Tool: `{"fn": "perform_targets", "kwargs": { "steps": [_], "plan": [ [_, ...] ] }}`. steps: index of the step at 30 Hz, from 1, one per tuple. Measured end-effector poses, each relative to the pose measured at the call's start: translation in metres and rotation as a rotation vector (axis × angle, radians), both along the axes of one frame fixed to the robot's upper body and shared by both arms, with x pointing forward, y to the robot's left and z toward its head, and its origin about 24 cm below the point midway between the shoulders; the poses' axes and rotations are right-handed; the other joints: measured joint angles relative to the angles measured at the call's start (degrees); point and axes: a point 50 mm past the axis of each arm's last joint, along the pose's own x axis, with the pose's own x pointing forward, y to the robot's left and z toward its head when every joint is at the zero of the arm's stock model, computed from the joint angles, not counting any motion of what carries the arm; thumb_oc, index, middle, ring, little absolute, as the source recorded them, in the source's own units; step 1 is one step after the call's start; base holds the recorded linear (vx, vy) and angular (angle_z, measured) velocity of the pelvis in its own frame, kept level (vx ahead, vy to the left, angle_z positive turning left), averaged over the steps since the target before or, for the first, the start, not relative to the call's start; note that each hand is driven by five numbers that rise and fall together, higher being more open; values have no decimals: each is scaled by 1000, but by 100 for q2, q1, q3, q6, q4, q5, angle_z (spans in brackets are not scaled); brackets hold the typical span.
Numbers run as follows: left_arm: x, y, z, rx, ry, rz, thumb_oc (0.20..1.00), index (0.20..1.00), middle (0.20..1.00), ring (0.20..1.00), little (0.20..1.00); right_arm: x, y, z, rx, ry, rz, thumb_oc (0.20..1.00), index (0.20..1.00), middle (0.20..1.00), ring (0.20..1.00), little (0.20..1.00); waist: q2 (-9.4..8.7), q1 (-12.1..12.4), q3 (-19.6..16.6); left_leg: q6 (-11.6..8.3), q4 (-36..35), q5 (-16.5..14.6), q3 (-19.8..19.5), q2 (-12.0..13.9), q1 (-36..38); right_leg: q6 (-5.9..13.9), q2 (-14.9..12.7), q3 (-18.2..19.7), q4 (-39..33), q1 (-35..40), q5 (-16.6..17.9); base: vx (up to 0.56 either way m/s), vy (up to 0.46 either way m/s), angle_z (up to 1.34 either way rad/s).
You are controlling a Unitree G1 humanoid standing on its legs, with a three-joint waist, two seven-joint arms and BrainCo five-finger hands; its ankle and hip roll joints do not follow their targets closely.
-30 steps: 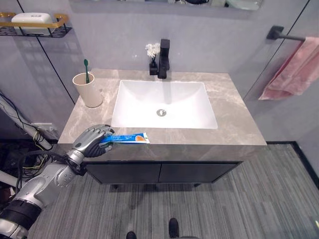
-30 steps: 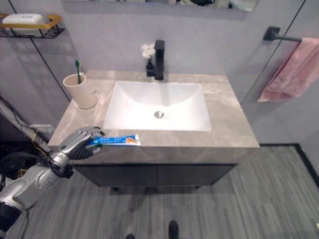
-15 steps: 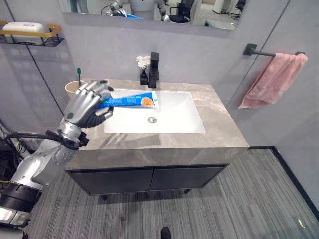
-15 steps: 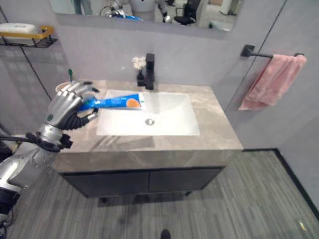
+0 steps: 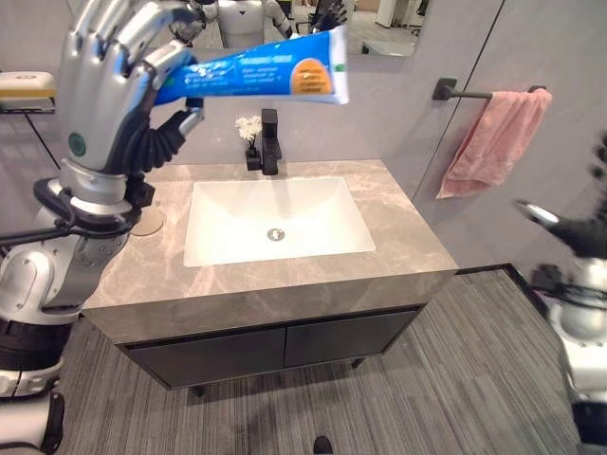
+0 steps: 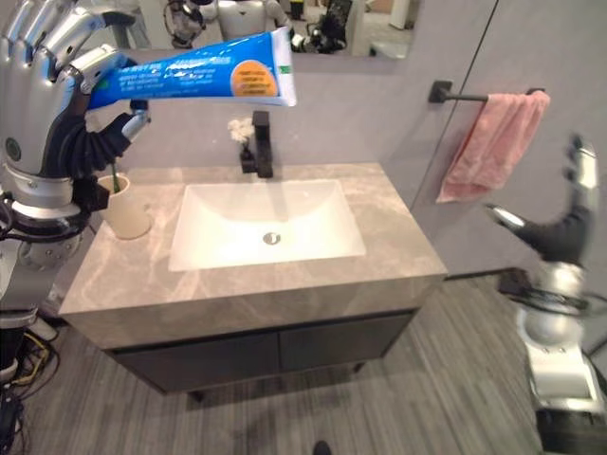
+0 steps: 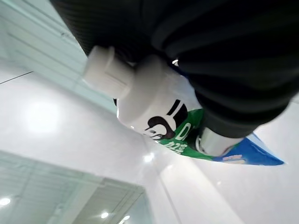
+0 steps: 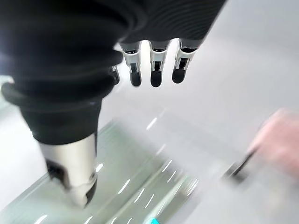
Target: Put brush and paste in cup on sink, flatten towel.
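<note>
A: Toothpaste first: why is the blue plastic toothpaste tube with the orange patch (image 5: 256, 74) carried so high, level with the mirror?

B: The robot's left hand (image 5: 119, 71) has its fingers and thumb clamped round the cap end, so the long flat tail sticks out sideways over the white rectangular basin (image 5: 275, 220). Lifted like that, the tube is well clear of the black tap (image 5: 270, 142). Judging by the task, it has to pass to the right hand before it goes into the beige cup (image 6: 123, 207) at the left end of the grey marble bench (image 6: 256, 284).

A: And the brush?

B: A green-handled toothbrush (image 6: 115, 177) already stands in that cup, so only the paste is left for it.

A: The right hand?

B: The right hand (image 6: 560, 226) is raised beside the bench on the towel's side, its fingers straight and spread, holding nothing. The pink towel (image 5: 493, 140) hangs bunched on the black wall bar (image 5: 467, 93), not yet flattened.

A: What do the wrist views add?

B: The left wrist view looks up at the tube's white screw cap (image 7: 106, 71) poking past the dark cover, which the eye views hide behind the fingers. The right wrist view shows a row of straight dark-tipped fingers (image 8: 155, 63) and the thumb (image 8: 74, 172) apart, with a blurred pink patch off to one side.
</note>
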Motion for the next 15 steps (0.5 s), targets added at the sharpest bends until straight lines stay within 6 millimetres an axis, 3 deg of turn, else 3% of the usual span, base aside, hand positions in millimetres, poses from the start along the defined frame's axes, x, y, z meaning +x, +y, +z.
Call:
{"fn": "perform_targets", "kwargs": {
  "steps": [2, 5, 6, 8, 15],
  "plan": [
    [5, -17, 0, -20, 16, -82, 200, 200, 200, 200, 200, 21, 39, -7, 124, 88, 277, 1000, 1000, 1000, 1000, 1000, 7, 112, 3, -17, 0, 15, -32, 2, -30, -2, -2, -19, 5, -17, 4, -23, -15, 6],
    [12, -34, -6, -75, 66, -174, 200, 200, 200, 200, 200, 42, 91, -23, 469, 190, 583, 1000, 1000, 1000, 1000, 1000, 17, 198, -2, -21, 2, 25, -82, 29, 12, -27, 17, -91, 16, 48, 6, -14, -8, 10],
    [11, -40, -7, -72, 74, -207, 200, 200, 200, 200, 200, 43, 121, -24, 531, 244, 750, 1000, 1000, 1000, 1000, 1000, 62, 341, 28, -25, 1, 28, -103, 31, -2, -29, 10, -140, 17, 45, -12, -16, -7, 11],
    [10, -41, -7, -68, 73, -211, 200, 200, 200, 200, 200, 38, 151, -23, 534, 277, 913, 1000, 1000, 1000, 1000, 1000, 111, 484, 49, -27, 3, 39, -201, 34, -11, -36, 3, -200, 28, 87, -11, -16, -7, 16],
    [12, -47, -12, -131, 97, -250, 200, 200, 200, 200, 200, 31, 203, 16, 580, 178, 1172, 1000, 1000, 1000, 1000, 1000, 122, 706, 67, -24, 4, 35, -385, 35, -16, -44, -19, -392, 28, 173, -96, 23, 4, 17]
  ]
}}
